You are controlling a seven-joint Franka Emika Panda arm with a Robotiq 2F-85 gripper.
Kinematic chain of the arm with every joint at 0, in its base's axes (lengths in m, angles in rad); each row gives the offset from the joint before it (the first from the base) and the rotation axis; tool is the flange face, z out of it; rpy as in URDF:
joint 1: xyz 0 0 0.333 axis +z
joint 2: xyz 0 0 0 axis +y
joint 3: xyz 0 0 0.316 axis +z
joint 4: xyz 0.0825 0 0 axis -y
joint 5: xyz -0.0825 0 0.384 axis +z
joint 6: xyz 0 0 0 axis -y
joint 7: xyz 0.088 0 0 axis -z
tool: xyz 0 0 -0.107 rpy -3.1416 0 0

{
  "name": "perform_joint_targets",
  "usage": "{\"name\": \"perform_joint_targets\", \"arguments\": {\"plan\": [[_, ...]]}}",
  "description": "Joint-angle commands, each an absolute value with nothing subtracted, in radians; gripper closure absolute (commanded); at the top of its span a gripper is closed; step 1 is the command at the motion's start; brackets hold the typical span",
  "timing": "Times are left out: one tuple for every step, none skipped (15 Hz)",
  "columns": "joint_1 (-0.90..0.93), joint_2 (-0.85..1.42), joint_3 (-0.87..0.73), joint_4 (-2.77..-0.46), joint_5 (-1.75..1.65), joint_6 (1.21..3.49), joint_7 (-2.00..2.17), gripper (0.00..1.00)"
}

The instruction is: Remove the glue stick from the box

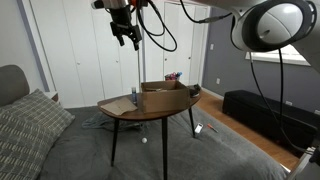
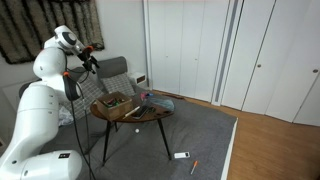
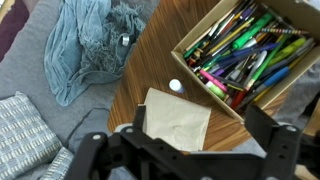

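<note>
Glue stick [image 1: 135,95] stands upright on the table [image 1: 118,108], just outside the box [image 1: 165,100] at its 9 o'clock. Gripper [image 1: 127,38] hangs high overhead, claw released and empty. Removal looks finished; next, only a retreat.

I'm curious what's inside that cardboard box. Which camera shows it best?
The wrist view: it looks down into the box, open and packed with coloured pens. In both exterior views the box is small and distant, its contents unclear.
</note>
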State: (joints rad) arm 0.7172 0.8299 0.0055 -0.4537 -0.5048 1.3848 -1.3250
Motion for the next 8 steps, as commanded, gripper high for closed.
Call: {"name": "perform_joint_targets", "arguments": {"plan": [[0.675,0.783,0.025,-0.471,-0.366,1.364,-1.209,0.0],[0.665,0.778,0.024,-0.469,-0.342,1.358,-1.165,0.0],[0.653,0.775,0.029,-0.467,-0.316,1.359,-1.128,0.0],[0.646,0.771,0.025,-0.467,-0.302,1.35,-1.081,0.0],[0.635,0.768,0.029,-0.465,-0.284,1.351,-1.038,0.0],[0.627,0.767,0.028,-0.464,-0.277,1.354,-1.005,0.0],[0.623,0.767,0.025,-0.462,-0.282,1.368,-0.997,0.0],[0.635,0.774,0.016,-0.473,-0.312,1.379,-1.045,0.0]]}}
